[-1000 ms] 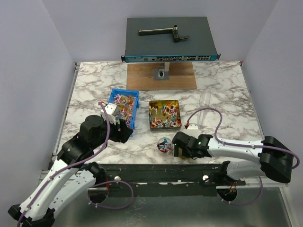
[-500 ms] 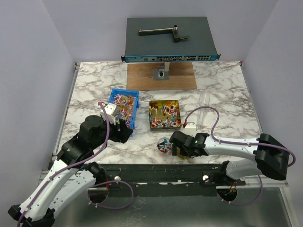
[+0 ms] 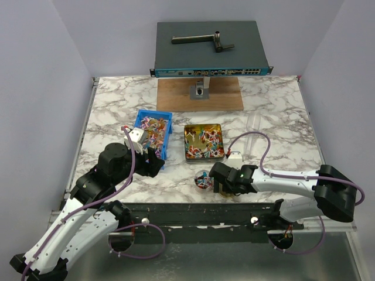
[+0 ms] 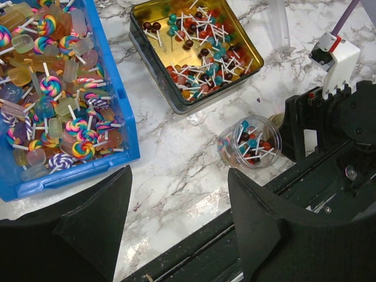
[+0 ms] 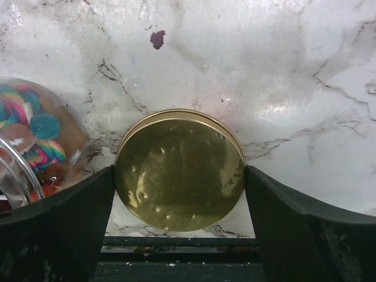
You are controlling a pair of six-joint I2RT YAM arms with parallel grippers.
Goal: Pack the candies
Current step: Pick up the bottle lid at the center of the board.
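While the candies [image 4: 200, 53] point their sticks every way, left tool [image 4: 179, 176] gapes empty; right tool [image 5: 179, 171] flanks lid [image 5: 176, 158], grip unclear.

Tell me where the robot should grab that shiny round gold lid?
By its thin rim, at two opposite edges, coming straight down from above. The round gold metal lid lies flat on the marble table, so only its edge offers grip.

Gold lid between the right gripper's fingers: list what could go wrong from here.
1. The gold lid lies flat and thin on the table. The fingers of the right gripper, at its rim, may slip off and flick it away.
2. The jar of candies sits close beside one finger. A sideways shift could knock it.
3. The lid lies by the table's near edge and could slide off.
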